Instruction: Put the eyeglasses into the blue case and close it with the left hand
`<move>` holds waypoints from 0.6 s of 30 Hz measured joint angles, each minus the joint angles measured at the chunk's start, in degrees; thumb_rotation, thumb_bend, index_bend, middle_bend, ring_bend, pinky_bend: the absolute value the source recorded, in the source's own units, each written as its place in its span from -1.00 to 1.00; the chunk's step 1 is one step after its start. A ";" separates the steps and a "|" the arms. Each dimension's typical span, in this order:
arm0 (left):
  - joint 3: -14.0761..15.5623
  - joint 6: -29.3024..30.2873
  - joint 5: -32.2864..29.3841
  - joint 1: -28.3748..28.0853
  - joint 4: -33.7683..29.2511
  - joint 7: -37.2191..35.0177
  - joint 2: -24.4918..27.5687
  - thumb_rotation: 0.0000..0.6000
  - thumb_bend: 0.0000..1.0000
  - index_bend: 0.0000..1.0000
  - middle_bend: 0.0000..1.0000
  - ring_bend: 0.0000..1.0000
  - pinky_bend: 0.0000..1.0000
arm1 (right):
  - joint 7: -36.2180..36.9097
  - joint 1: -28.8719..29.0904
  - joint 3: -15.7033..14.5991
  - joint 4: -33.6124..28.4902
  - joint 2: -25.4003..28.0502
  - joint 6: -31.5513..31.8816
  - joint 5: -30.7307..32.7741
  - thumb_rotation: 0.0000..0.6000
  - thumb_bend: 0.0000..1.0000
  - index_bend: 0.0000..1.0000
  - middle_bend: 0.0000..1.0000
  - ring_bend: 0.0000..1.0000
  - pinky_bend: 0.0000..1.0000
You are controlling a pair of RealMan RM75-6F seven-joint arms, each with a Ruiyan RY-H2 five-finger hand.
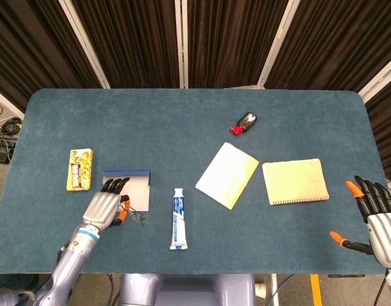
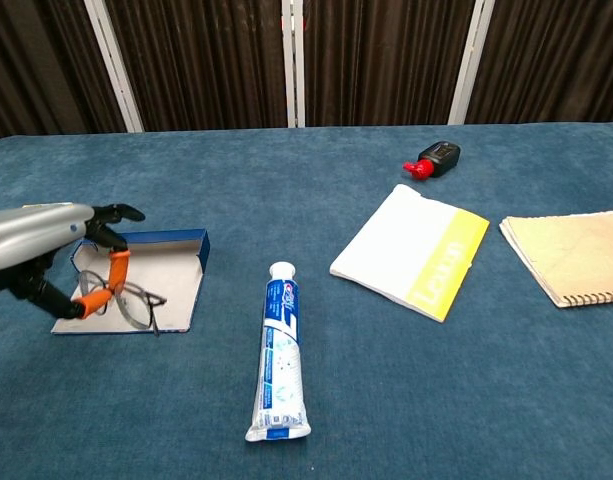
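Note:
The blue case (image 1: 139, 185) (image 2: 182, 276) lies open on the table's left side, its pale lining up and its lid standing at the far edge. My left hand (image 1: 106, 205) (image 2: 58, 255) pinches the eyeglasses (image 2: 129, 305) (image 1: 134, 215) between orange-tipped fingers and holds them above the case's near edge, lifted off the cloth. My right hand (image 1: 377, 218) hovers open at the table's right edge, fingers spread, holding nothing; it does not show in the chest view.
A toothpaste tube (image 1: 178, 218) (image 2: 279, 351) lies just right of the case. A yellow snack box (image 1: 80, 169) sits to its left. Farther right are a white-and-yellow booklet (image 1: 227, 174), a tan notebook (image 1: 295, 181) and a small black-and-red object (image 1: 245, 122).

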 measured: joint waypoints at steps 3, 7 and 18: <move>-1.51 -1.22 -1.72 -1.68 1.94 0.16 -0.28 1.00 0.07 0.23 -1.00 -1.00 -1.00 | -0.19 0.18 0.05 0.09 -0.15 -0.51 0.43 1.00 -1.00 -1.00 -1.00 -1.00 -1.00; -3.06 -3.45 -3.68 -3.74 6.72 -0.79 -1.38 1.00 0.08 0.24 -1.00 -1.00 -1.00 | -0.55 0.59 0.30 0.36 -0.46 -1.47 1.54 1.00 -1.00 -1.00 -1.00 -1.00 -1.00; -4.62 -7.27 -6.01 -6.99 15.68 -4.65 -4.06 1.00 0.08 0.24 -1.00 -1.00 -1.00 | -1.22 1.05 0.49 0.57 -0.84 -2.53 2.54 1.00 -1.00 -1.00 -1.00 -1.00 -1.00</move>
